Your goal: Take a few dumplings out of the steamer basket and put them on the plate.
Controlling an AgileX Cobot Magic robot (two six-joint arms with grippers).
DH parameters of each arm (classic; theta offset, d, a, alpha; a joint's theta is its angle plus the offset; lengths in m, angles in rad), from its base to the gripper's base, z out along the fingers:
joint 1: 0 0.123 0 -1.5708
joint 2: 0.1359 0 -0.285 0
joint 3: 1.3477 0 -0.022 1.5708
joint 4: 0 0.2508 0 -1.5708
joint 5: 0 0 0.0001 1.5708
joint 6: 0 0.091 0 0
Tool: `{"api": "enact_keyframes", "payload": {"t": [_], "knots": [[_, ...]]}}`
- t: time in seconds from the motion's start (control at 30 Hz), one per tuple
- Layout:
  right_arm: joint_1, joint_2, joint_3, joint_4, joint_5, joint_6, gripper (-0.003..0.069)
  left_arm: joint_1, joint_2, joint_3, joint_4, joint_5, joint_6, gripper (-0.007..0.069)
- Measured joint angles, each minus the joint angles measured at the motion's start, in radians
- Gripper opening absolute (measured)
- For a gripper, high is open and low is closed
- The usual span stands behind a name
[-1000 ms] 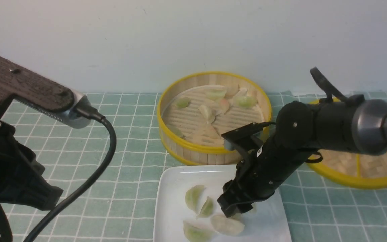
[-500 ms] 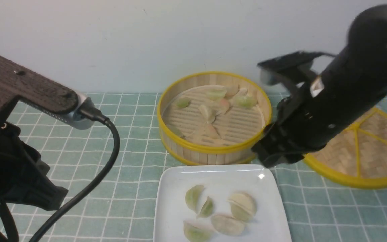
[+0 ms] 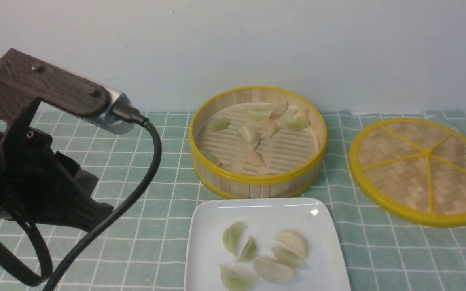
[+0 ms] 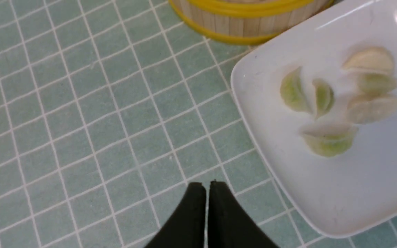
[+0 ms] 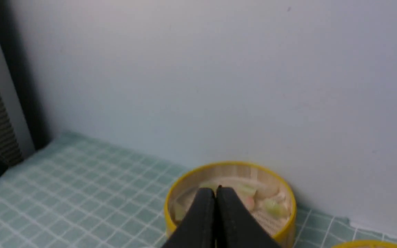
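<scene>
R end effector now clenched, empty, away from plate vs. 1s ago.

The setting presents as a plain tabletop work station; whether it stands in a lab, a kitchen or elsewhere cannot be determined. Observed in support: a robot arm with an exposed black cable reaches over a green checked cloth. A smooth pale wall rises behind the cloth, on the far side from the arm. Kitchenware is noted: a bamboo steamer basket and a white plate, both to the right of the left gripper, and a woven disc, farther right of it.
</scene>
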Motion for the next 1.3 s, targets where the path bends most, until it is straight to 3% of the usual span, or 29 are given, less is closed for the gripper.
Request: {"api": "enact_keyframes", "payload": {"t": [0.13,0.3,0.5,0.9,1.3], "knots": [[0.000,-0.196,0.151,-0.082,-0.048,0.124,-0.0013,0.000,0.000,0.000,-0.007,-0.057,0.003,-0.0006],[0.000,-0.258,0.214,-0.135,-0.069,0.175,-0.0013,-0.001,-0.001,0.000,-0.019,-0.077,0.007,-0.0006],[0.000,-0.259,0.220,-0.139,-0.096,0.181,-0.0013,-0.001,-0.111,0.046,-0.043,-0.106,0.012,-0.0006],[0.000,-0.259,0.220,-0.141,-0.100,0.182,-0.0013,-0.001,-0.616,0.329,-0.075,-0.310,-0.090,-0.0006],[0.000,-0.260,0.220,-0.143,-0.100,0.182,-0.0013,-0.001,-0.714,0.369,-0.052,-0.310,-0.085,-0.0006]]}}
